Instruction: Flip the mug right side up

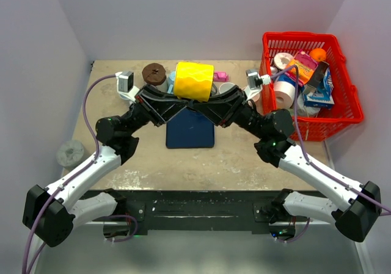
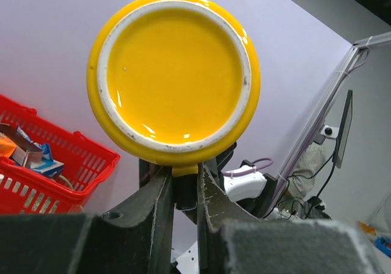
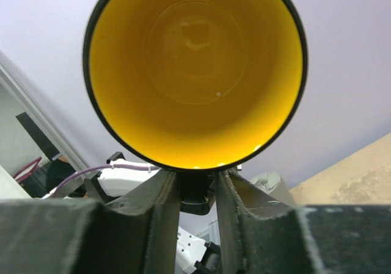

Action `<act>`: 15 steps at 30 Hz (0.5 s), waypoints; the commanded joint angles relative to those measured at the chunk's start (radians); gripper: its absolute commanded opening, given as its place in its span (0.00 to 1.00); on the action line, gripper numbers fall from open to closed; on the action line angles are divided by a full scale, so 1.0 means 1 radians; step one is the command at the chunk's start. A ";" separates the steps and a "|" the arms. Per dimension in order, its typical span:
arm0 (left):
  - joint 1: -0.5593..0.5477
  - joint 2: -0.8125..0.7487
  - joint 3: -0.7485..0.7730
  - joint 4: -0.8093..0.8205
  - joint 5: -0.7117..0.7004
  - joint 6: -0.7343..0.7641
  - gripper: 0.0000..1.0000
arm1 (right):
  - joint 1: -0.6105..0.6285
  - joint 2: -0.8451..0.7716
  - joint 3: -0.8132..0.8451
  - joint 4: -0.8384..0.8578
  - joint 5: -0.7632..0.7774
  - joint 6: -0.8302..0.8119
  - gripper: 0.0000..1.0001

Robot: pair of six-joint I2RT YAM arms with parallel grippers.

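Lying on its side in the air above a flat dark-blue mat (image 1: 190, 133), the mug (image 1: 194, 82) is glossy yellow ceramic, wave-ribbed outside, with a white foot ring. The left gripper (image 2: 185, 188) is clamped tight on its handle. The right gripper (image 3: 195, 194) has its jaws narrowly apart around a dark part under the rim, and contact cannot be told. A red plastic lattice basket (image 1: 299, 37) holds cartons with print too small to read.

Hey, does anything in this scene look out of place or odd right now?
The yellow mug hangs sideways in the air above the blue mat, pinched by the left gripper, opening facing the right gripper. Nothing looks spilled.
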 commanded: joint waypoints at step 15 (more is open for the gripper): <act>-0.023 -0.009 0.030 0.072 0.018 0.036 0.30 | 0.015 -0.032 0.045 -0.035 0.089 -0.044 0.00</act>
